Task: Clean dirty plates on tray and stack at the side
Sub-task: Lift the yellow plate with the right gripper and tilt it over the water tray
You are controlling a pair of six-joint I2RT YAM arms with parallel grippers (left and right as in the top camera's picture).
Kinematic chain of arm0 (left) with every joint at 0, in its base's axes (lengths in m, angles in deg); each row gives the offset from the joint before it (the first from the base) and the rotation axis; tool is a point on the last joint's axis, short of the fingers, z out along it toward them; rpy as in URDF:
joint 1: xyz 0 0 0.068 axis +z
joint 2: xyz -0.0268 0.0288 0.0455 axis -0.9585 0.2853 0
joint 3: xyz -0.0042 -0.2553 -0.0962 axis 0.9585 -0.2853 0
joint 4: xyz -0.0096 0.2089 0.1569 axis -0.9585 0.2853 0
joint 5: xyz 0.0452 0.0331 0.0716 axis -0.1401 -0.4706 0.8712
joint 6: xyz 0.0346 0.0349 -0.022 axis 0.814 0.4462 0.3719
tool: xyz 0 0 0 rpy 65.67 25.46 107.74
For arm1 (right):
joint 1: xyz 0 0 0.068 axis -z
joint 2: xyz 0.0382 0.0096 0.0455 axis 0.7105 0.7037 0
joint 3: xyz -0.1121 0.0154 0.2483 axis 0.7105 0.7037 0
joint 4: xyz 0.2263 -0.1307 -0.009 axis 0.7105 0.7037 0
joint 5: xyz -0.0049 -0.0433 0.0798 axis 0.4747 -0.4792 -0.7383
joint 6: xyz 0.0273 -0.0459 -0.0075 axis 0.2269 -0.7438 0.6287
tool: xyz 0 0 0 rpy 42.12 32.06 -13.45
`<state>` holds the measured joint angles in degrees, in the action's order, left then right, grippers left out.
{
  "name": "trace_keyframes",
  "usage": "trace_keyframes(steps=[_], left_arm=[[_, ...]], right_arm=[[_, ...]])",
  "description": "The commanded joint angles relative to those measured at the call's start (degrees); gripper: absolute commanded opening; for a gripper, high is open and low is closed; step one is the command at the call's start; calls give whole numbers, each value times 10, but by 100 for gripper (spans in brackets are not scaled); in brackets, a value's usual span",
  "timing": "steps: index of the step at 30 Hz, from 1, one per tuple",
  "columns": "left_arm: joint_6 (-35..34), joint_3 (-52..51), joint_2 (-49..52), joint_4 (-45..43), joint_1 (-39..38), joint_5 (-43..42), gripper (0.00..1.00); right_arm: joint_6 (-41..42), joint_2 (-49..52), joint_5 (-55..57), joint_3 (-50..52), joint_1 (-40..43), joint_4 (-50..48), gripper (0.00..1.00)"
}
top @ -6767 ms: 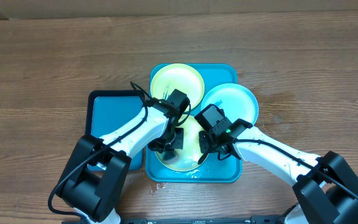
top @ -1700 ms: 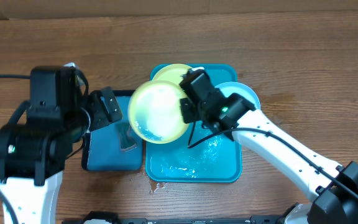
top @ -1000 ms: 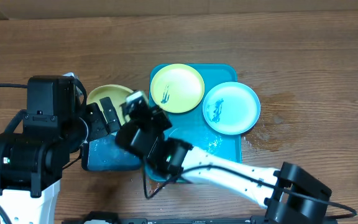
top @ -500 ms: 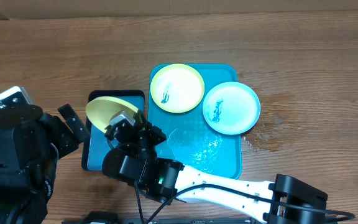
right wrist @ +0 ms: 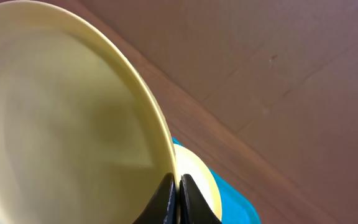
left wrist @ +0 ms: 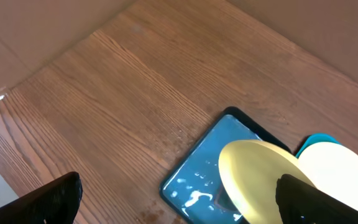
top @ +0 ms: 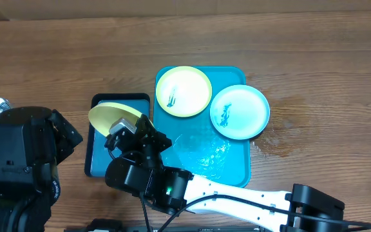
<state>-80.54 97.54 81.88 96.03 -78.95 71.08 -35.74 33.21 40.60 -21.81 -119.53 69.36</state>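
Notably, the wood-grain surface point(top: 314, 58) met a cardboard wall point(left wrist: 328, 25). Right pincer point(right wrist: 178, 186) clamped the lifted plate's point(right wrist: 73, 124) rim over the black-rimmed tray point(top: 97, 154); left pincer point(left wrist: 179, 202) gaped. A smeared yellow plate point(top: 183, 91) and blue plate point(top: 239, 112) sat on the teal tray point(top: 234, 171).

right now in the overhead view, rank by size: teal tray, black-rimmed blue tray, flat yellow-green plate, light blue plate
1. teal tray
2. black-rimmed blue tray, partly covered
3. flat yellow-green plate and light blue plate: look alike
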Motion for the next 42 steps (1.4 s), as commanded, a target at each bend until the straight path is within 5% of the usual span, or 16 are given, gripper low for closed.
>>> trace_keyframes(steps=[1, 15, 38, 42], left_arm=[[-26, 6, 2, 0, 3, 11, 100], [-26, 6, 2, 1, 4, 11, 100], [-26, 6, 2, 2, 4, 11, 100], [-26, 6, 2, 1, 4, 11, 100]], right_arm=[[-5, -24, 15, -16, -3, -6, 4], [-157, -24, 123, -16, -16, -141, 4], [-151, -24, 117, -15, -17, -171, 4], [-18, -24, 113, -11, 22, -148, 4]])
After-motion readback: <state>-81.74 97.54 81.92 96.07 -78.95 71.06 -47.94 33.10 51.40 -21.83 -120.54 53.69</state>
